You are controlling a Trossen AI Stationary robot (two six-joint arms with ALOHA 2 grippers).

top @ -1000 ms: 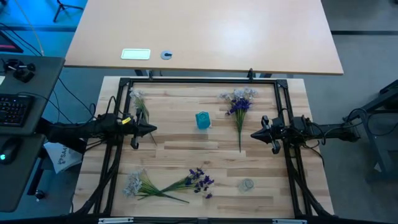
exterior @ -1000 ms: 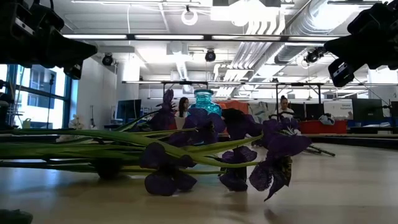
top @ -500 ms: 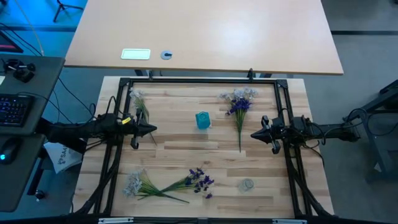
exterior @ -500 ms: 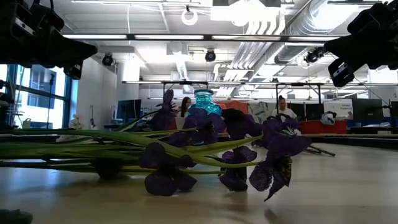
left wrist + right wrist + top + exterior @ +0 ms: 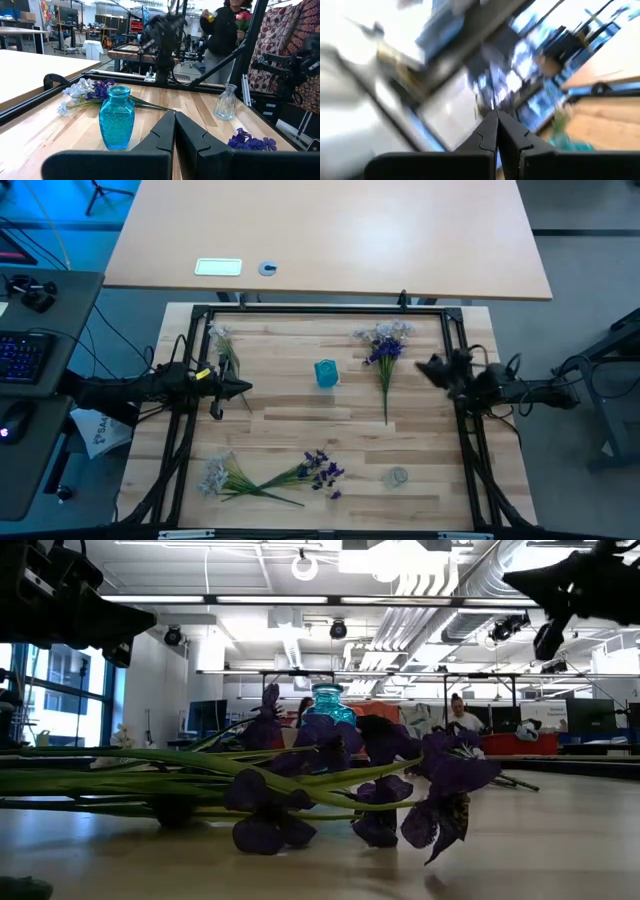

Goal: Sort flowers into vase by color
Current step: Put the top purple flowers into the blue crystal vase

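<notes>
High view: the left arm reached in level from the left edge, its left gripper [image 5: 243,388] with fingers pressed together, holding nothing, just beside a pale sprig [image 5: 224,346]. The right arm was at the right edge, its right gripper [image 5: 424,366] angled toward the mixed bunch [image 5: 384,350], fingers together and empty. A blue vase [image 5: 326,373] stood mid-table; a clear vase [image 5: 398,477] stood near the front right. Another bunch of flowers [image 5: 275,474] lay at the front.

Low view: purple blooms [image 5: 350,785] lay close on the wood, the blue vase behind them. Both arms hung above the table at the upper corners.

Left wrist view: closed fingers [image 5: 187,135] pointed between the blue vase and clear vase [image 5: 225,102]; a person stood beyond.

Right wrist view: blurred; closed fingers [image 5: 509,131] were tilted upward toward the room
</notes>
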